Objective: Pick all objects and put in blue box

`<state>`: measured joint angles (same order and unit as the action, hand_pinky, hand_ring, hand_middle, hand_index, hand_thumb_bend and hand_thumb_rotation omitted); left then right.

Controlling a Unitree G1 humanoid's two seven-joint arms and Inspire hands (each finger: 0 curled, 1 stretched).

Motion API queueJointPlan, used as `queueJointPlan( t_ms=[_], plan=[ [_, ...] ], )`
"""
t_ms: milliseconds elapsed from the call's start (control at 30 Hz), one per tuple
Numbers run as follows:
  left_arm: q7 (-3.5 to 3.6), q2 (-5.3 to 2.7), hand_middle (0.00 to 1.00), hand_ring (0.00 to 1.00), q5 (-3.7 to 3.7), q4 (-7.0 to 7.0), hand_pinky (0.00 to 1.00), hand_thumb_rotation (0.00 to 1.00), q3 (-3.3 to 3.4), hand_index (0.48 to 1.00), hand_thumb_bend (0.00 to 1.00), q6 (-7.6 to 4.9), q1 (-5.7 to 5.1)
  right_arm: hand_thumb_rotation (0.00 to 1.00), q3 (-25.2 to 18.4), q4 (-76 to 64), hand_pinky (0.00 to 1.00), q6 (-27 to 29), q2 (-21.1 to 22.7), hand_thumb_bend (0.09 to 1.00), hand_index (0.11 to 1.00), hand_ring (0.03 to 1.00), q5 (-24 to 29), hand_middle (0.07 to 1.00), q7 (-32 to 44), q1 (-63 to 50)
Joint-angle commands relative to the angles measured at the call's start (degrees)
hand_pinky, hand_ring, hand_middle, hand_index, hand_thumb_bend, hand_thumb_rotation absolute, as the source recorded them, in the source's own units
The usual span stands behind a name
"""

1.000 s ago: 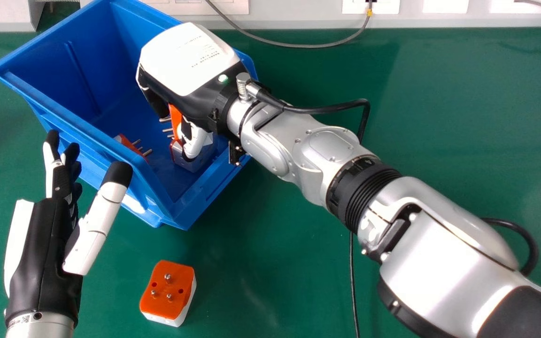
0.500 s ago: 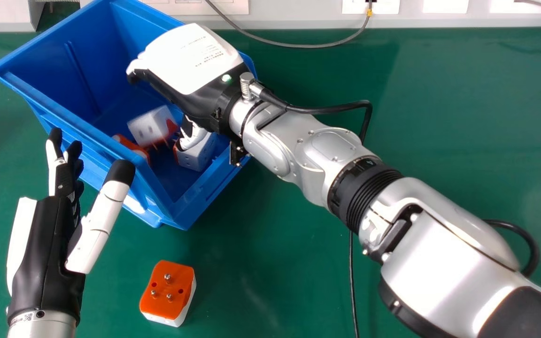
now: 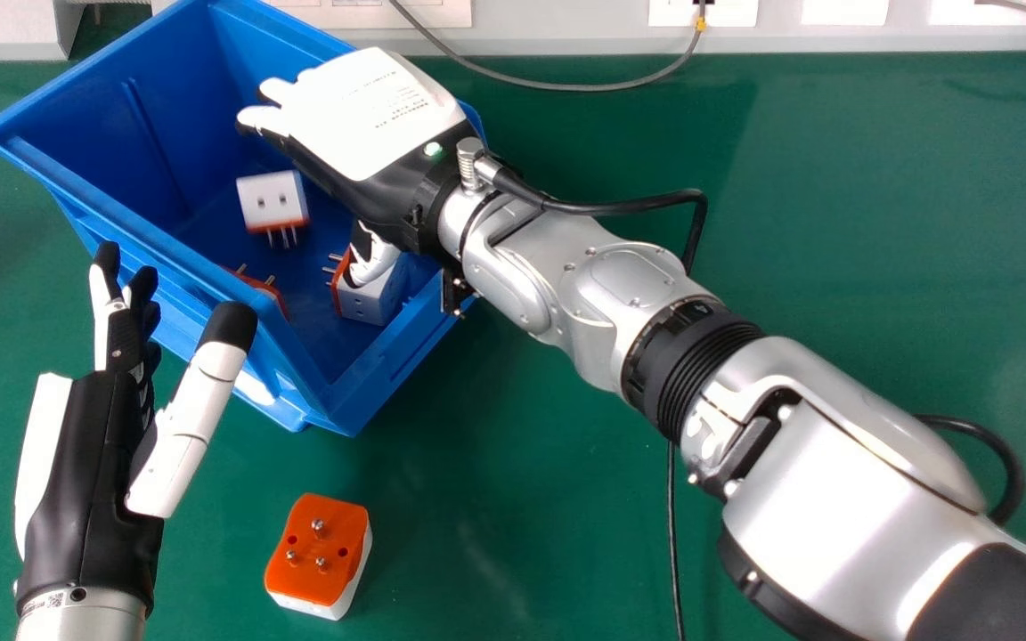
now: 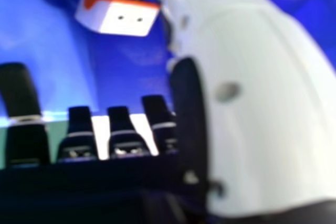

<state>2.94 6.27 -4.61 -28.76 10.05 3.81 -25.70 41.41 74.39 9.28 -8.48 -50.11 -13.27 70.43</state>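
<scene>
My right hand [image 3: 362,125] is over the blue box [image 3: 299,356] with its fingers straight and nothing held. Inside the box lie a white and orange adapter [image 3: 271,201], another adapter [image 3: 370,296] beneath my right thumb, and a third [image 3: 265,290] partly hidden by the near wall. In the right hand view, my right hand [image 4: 126,142] spreads its fingers, with an adapter [image 4: 128,18] on the blue surface beyond. On the green table, an orange-topped adapter [image 3: 319,554] rests pins up. My left hand [image 3: 103,445] stands open left of it, beside the box.
A grey cable [image 3: 584,86] loops down from the pale panel [image 3: 549,27] behind the table. The black cable [image 3: 671,534] crosses the green table [image 3: 878,223] under my right arm. The box's near corner points toward the adapter on the table.
My right hand's fingers have straightened and let go of an adapter, which dropped and came to lie farther back in the box. My left hand has shifted slightly right.
</scene>
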Motion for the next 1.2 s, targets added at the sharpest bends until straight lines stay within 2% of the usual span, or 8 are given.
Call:
queueJointPlan(
  t_ms=[0,300,467,667,833,1000,1100,1167],
  plan=[
    [-0.15,0.59,1.00,1.00,-0.49,-0.94,1.00,0.85,0.15,1.000,0.82,-0.46,0.36,0.00,-0.13,-1.14,0.45,-0.01,0.73,0.410,0.882,0.925,0.34,0.945,-0.42,1.23],
    [0.00,0.82,1.00,1.00,-0.22,-0.35,1.00,0.85,0.19,1.000,0.82,-1.05,0.51,0.00,-0.45,-2.41,0.45,-0.02,1.35,0.411,0.885,0.930,0.54,0.949,-1.46,0.77],
    [-0.09,1.19,1.00,1.00,-0.44,0.06,1.00,0.85,0.22,1.000,0.82,-1.13,0.66,0.00,-2.10,-4.05,0.45,0.72,1.85,0.412,0.886,0.932,2.09,0.950,-1.96,-0.28],
    [-0.28,1.68,1.00,1.00,-0.72,0.68,1.00,0.85,0.25,1.000,0.82,-1.18,0.98,0.00,-4.17,-7.53,0.45,2.89,3.66,0.412,0.894,0.943,3.95,0.961,-3.41,-2.63],
    [0.01,2.60,1.00,1.00,-0.76,1.81,1.00,0.85,0.76,1.000,0.82,-1.12,1.85,0.00,-7.12,-19.51,0.45,5.36,8.16,0.411,0.899,0.952,5.61,0.969,-6.26,-10.93],
    [0.56,3.15,1.00,1.00,0.34,2.93,1.00,0.85,1.49,1.000,0.81,-1.38,2.55,0.00,-9.43,-34.90,0.76,4.27,11.39,0.493,0.927,0.976,6.39,0.991,-5.63,-20.84],
    [0.87,3.31,1.00,1.00,0.93,3.55,1.00,0.84,1.98,1.000,0.80,-1.57,2.95,0.00,-10.60,-43.88,0.85,2.91,12.86,0.527,0.938,0.987,6.16,0.997,-4.75,-26.81],
    [1.07,3.45,1.00,1.00,1.41,4.00,1.00,0.84,2.34,1.000,0.80,-1.63,3.20,0.00,-11.37,-49.14,0.87,2.32,13.95,0.535,0.942,0.989,5.78,0.999,-4.28,-30.18]
  ],
)
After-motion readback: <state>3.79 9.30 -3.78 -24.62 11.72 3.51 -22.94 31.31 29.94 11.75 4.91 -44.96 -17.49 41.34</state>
